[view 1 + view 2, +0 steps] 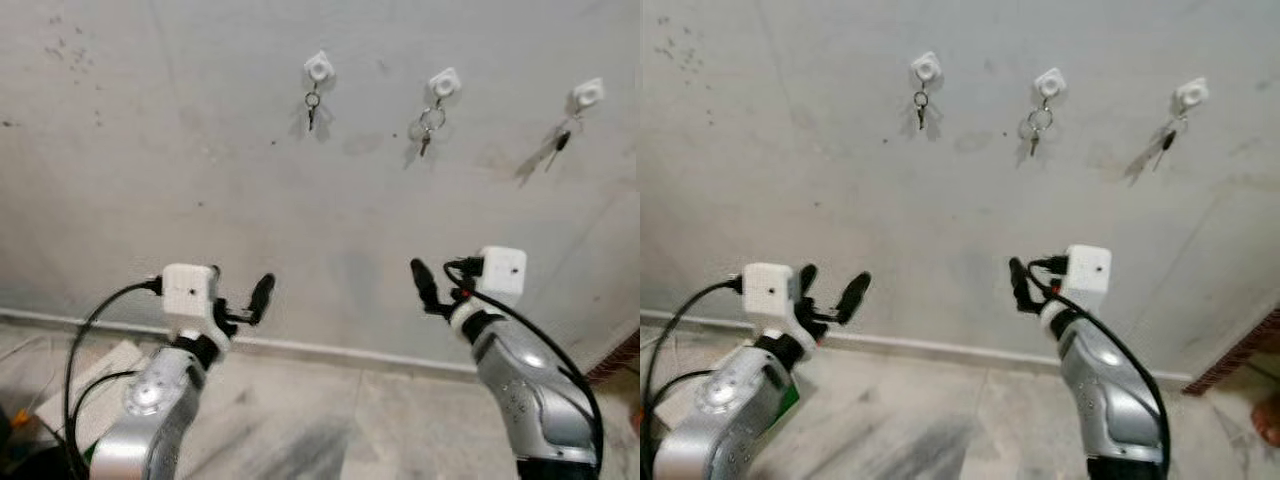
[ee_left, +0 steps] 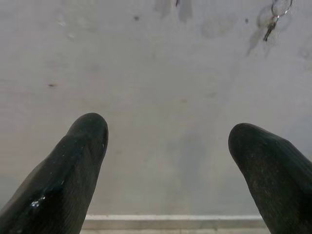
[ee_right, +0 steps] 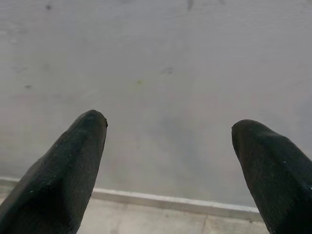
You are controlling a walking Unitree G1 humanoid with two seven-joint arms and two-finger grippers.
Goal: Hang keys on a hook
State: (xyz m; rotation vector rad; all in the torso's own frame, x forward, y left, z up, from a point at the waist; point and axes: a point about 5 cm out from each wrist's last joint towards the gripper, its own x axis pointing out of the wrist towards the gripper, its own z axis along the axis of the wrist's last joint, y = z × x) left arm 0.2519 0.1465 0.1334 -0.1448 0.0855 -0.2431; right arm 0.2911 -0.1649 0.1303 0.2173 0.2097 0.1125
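Three white hooks are fixed high on the grey wall, and each carries keys. The left hook [image 1: 318, 68] holds a small key [image 1: 312, 108], the middle hook [image 1: 444, 83] a ring with a key [image 1: 428, 125], and the right hook [image 1: 587, 95] a longer bunch [image 1: 555, 145]. My left gripper [image 1: 240, 295] is raised well below the left hook, open and holding nothing. My right gripper [image 1: 432, 288] is up at the same height, below the middle hook, also open and bare. In the left wrist view the middle ring's key [image 2: 273, 22] hangs far beyond the fingertips [image 2: 90, 131].
A pale skirting strip [image 1: 330, 352] runs along the foot of the wall above a grey tiled floor [image 1: 300, 420]. A flat light slab [image 1: 90, 375] lies on the floor at the lower left. A reddish edge [image 1: 1240, 360] shows at the lower right.
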